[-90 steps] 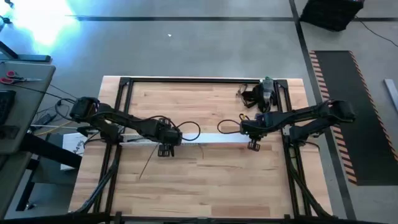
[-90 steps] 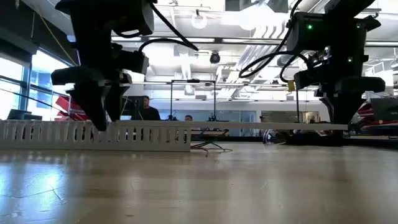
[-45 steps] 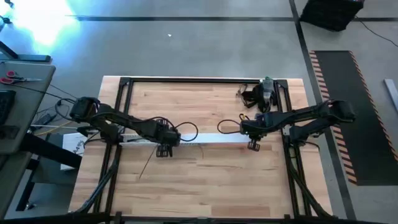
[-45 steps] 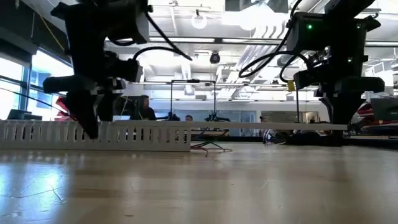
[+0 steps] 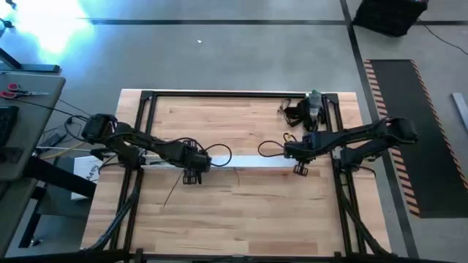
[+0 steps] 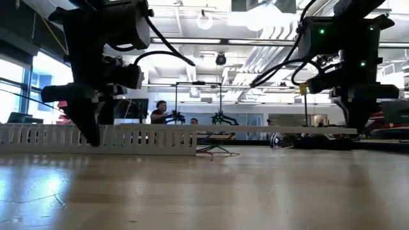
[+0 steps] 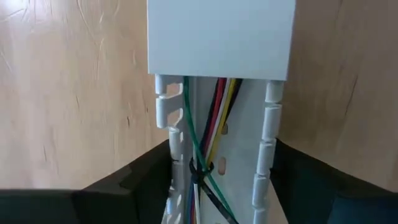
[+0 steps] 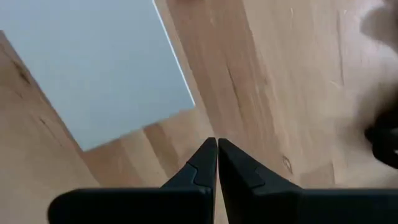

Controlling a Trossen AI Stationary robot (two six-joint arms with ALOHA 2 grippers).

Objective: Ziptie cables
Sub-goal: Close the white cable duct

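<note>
White cover strip (image 5: 252, 162): your right gripper (image 8: 217, 163) (fingers pressed together, empty) has slid just off its end since a second ago. Your left gripper (image 7: 217, 180) straddles the slotted channel (image 7: 267, 155), fingers spread; the cables (image 7: 208, 140) vanish beneath the cover.

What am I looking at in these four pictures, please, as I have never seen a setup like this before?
This is a robot with two dark arms working at a wooden table. One picture looks straight down from above, one looks level across the tabletop, and two come from cameras on the arms' wrists.

On the table lies a long white slotted channel, with a plain white cover strip continuing from it. Inside the channel, the left wrist view shows the cables: green, red, yellow, white and dark wires, cinched by a dark tie.

The left end effector straddles the channel, its fingers open on either side. The right end effector sits at the strip's far end; its fingers are shut and hold nothing, with the strip's corner just ahead. A dark device rests at the table's back edge.
</note>
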